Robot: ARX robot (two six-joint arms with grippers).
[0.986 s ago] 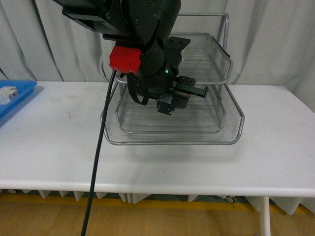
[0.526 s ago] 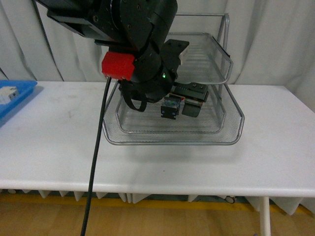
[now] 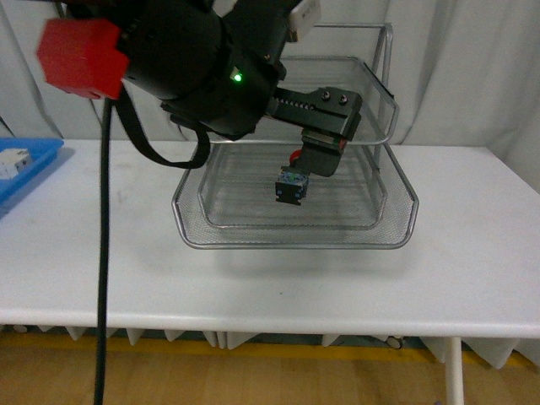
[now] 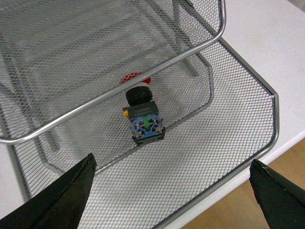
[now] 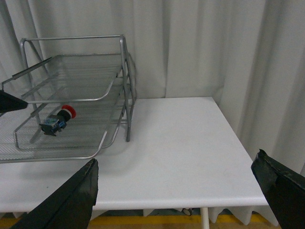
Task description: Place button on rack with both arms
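Both jaws wide, empty; button (image 4: 144,121) lies in rack (image 4: 228,119), cap half hidden.

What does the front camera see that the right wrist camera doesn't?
Only the front view shows the big black body of the left arm reaching over the rack, and the blue tray at the far left. Only the right wrist view shows the right claw, wide open. Both show the button lying in the rack, with its red cap.
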